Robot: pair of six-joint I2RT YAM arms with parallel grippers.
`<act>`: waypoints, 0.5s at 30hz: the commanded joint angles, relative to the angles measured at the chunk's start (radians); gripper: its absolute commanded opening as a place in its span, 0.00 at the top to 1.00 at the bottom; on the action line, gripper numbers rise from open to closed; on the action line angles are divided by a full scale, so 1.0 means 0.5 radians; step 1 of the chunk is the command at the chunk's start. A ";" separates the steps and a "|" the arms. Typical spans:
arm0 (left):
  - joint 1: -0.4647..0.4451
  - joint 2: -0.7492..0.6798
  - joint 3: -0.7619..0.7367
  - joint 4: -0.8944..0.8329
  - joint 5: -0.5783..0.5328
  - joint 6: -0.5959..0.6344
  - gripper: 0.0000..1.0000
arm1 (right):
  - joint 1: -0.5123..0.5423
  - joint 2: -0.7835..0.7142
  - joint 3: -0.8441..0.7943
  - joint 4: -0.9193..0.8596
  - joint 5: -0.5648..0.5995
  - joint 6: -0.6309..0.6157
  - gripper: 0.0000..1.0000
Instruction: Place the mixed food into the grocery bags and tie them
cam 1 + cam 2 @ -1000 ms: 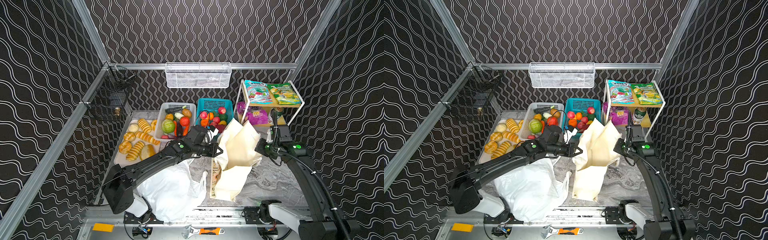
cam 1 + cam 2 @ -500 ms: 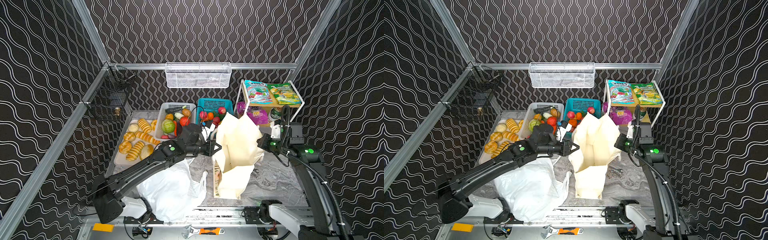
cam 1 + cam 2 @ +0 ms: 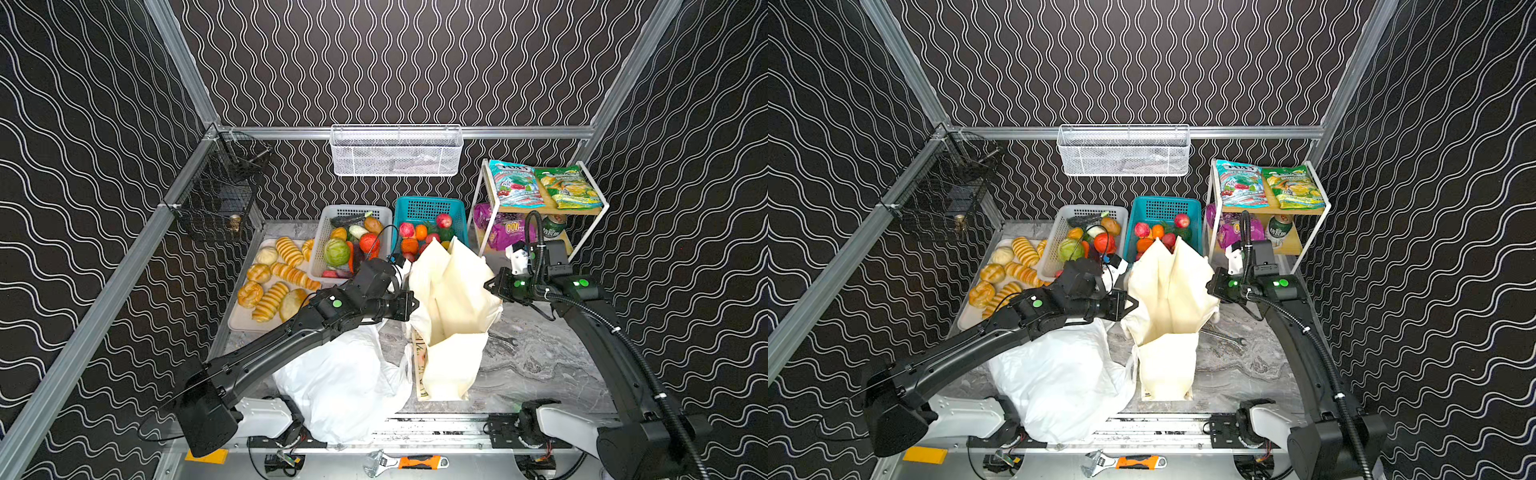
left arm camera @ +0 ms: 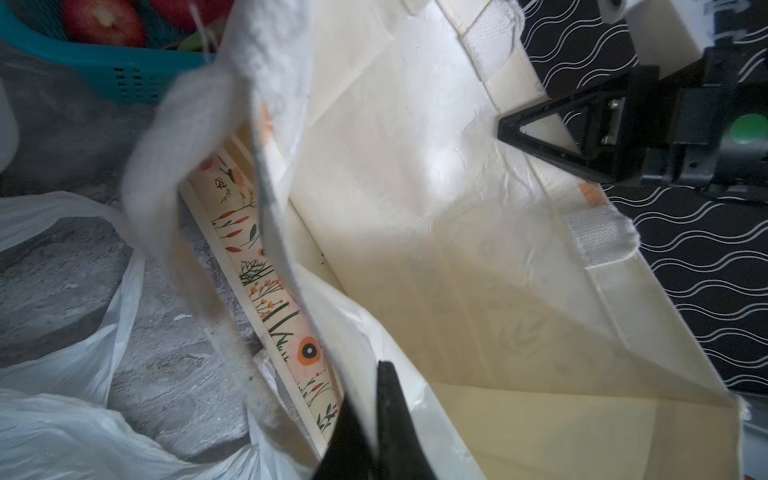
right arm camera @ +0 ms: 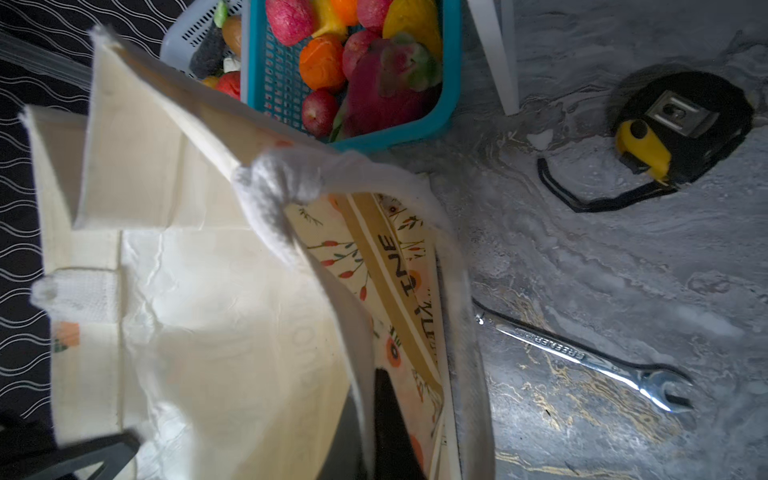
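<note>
Tote (image 3: 455, 291) stands open between us: our left gripper (image 3: 412, 305) pinches one rim, our right gripper (image 3: 489, 286) the opposite.

You see a cream tote (image 3: 457, 291) with orange flowers and dark lettering printed outside, a white plastic bag (image 3: 340, 382), 1 teal basket (image 3: 428, 208), 1 white basket (image 3: 357, 208), a grey, gold-veined marbled tabletop (image 3: 540, 361), and black walls (image 3: 374, 62) with white wavy lines.
</note>
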 commanded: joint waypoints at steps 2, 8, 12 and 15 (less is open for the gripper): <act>0.025 0.017 0.037 -0.002 -0.027 0.014 0.60 | 0.010 0.008 0.045 0.038 -0.123 -0.036 0.67; 0.071 0.034 0.152 0.003 0.010 0.090 0.46 | 0.010 -0.063 0.228 0.036 -0.142 -0.046 0.35; 0.107 0.074 0.190 0.001 0.044 0.107 0.47 | 0.003 -0.143 0.431 -0.024 0.241 -0.033 0.23; 0.122 0.080 0.198 -0.025 0.039 0.111 0.46 | -0.012 -0.254 0.479 -0.018 0.807 -0.014 0.05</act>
